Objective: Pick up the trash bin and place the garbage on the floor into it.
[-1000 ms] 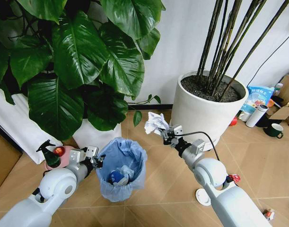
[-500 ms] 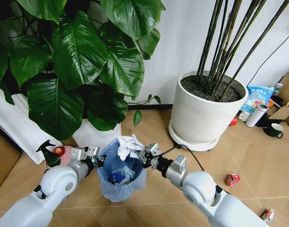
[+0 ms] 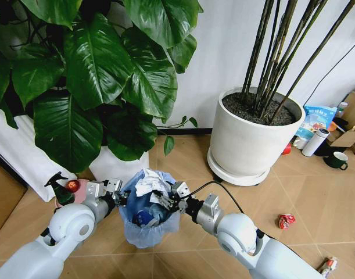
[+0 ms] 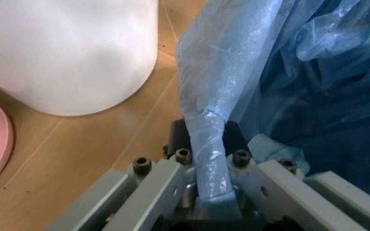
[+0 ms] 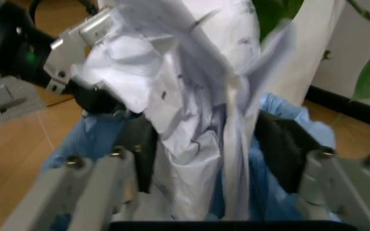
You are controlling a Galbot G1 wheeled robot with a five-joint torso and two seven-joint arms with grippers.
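Right now the right gripper (image 3: 161, 196) sits directly over the mouth of the trash bin (image 3: 149, 210), fingers opening to release one crumpled white paper (image 3: 151, 181) standing roughly upright, so a release should drop it straight in. Left gripper (image 3: 120, 197) has its fingers pinched on the bin's near-left rim, bag incl. Litter on the floor (image 3: 305, 192) by the right edge: 1 crushed red piece (image 3: 286, 221), 1 small scrap (image 3: 327, 265).
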